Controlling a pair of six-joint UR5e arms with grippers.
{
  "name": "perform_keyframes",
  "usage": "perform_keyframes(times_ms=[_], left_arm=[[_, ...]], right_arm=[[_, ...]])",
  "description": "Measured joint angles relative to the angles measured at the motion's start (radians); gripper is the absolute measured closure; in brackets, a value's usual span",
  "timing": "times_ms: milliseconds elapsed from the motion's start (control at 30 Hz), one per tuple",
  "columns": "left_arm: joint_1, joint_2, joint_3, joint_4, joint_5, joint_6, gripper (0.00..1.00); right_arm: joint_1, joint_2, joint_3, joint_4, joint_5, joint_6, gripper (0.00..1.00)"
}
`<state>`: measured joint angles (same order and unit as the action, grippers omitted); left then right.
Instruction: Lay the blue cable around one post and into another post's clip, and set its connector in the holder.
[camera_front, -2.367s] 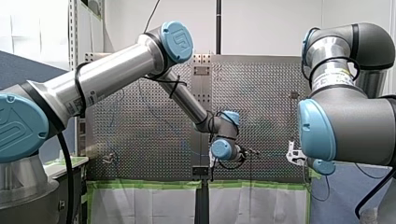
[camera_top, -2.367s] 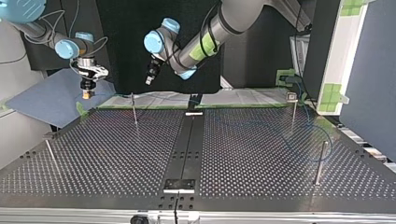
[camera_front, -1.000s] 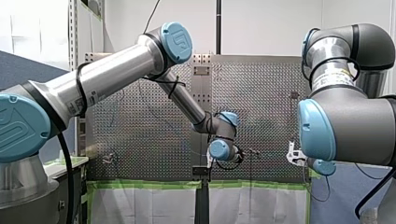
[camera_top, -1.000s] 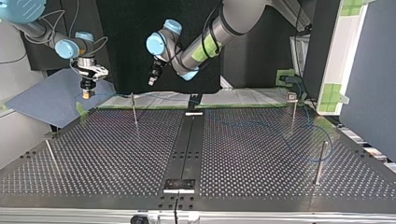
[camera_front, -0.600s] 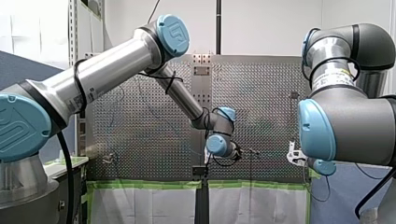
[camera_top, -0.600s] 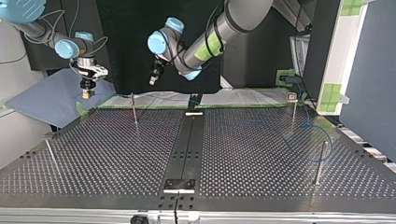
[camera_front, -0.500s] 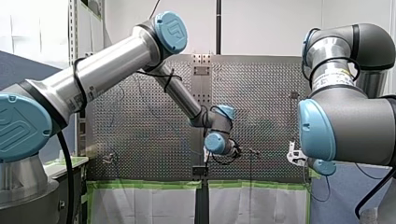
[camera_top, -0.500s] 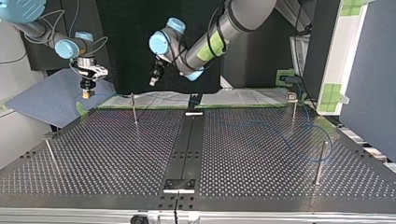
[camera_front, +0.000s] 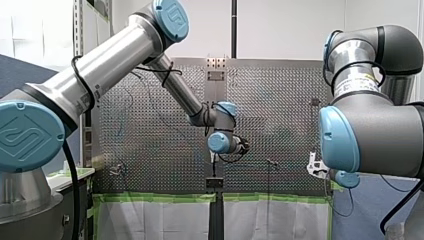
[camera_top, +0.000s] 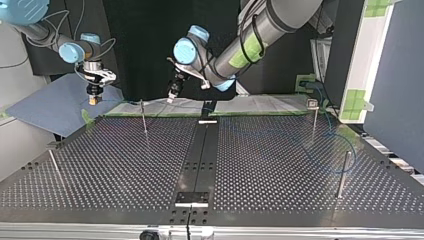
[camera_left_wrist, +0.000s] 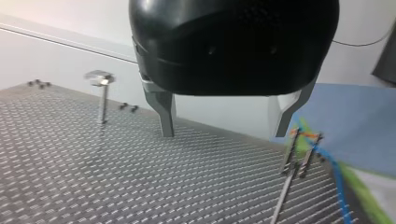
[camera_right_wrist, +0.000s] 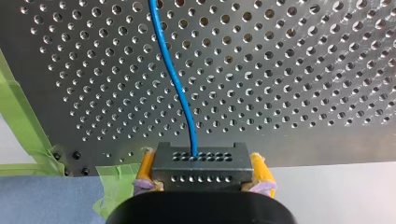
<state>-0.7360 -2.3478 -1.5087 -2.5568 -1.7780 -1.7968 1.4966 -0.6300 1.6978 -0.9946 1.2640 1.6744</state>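
My right gripper (camera_right_wrist: 200, 179) has its yellow pads shut on the dark grey connector (camera_right_wrist: 200, 167); the blue cable (camera_right_wrist: 175, 79) runs from it out over the perforated table. At the top view's left this gripper (camera_top: 93, 100) hangs just off the table's far corner. The cable (camera_top: 350, 147) lies in a loop near two posts (camera_top: 343, 172) at that view's right. My left gripper (camera_top: 172, 95) hovers above the far edge, near a thin post (camera_top: 143, 117). Its metal fingers (camera_left_wrist: 163, 114) stand open with nothing between them.
A black rail (camera_top: 204, 150) runs down the table's middle to a black plate (camera_top: 192, 197). A clip-topped post (camera_top: 314, 120) stands at the far right and a leaning post (camera_top: 54, 165) at the near left. Green tape (camera_top: 150, 112) lines the far edge.
My left arm has swung: its gripper has moved right and lower in the top view, closer to the table's far edge. My right arm has stayed still with the connector.
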Motion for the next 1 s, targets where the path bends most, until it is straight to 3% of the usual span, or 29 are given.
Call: perform_keyframes(times_ms=[267, 467, 1000], left_arm=[[0.074, 0.077, -0.077, 0.077, 0.076, -0.012, 0.02], [0.089, 0.127, -0.128, 0.127, 0.111, -0.012, 0.02], [0.093, 0.26, -0.261, 0.215, 0.103, -0.016, 0.02]], right_arm=[[0.002, 0.0, 0.0, 0.0, -0.001, 0.003, 1.0], [0.005, 0.0, 0.0, 0.0, -0.001, 0.005, 1.0], [0.009, 0.0, 0.0, 0.001, -0.001, 0.006, 1.0]])
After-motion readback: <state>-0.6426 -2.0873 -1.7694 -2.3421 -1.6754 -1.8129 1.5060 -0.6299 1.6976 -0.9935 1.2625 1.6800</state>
